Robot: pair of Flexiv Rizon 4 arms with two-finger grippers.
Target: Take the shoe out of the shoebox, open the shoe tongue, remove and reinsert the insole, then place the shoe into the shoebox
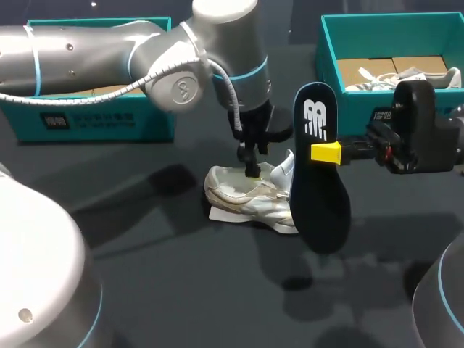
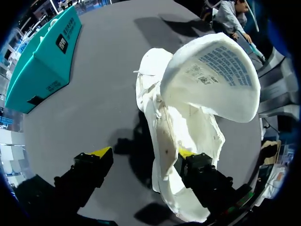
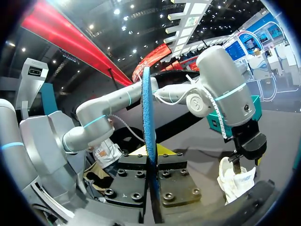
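**Halfway through, ready to refit**

My right gripper (image 1: pixel 326 152) pinches the dark insole (image 1: pixel 319 181) upright high above the table, poised for reinsertion. My left gripper (image 2: pixel 143 152) stands wide, one finger inside the shoe's opening, probably steadying it on the table (image 1: pixel 145 290).

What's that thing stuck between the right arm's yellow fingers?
The dark insole. The right wrist view shows it edge-on, clamped between the fingers of the right gripper.

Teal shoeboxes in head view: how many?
2. One teal shoebox far left, partly behind the left arm; the other far right, holding a pale shoe. More could sit off-frame.
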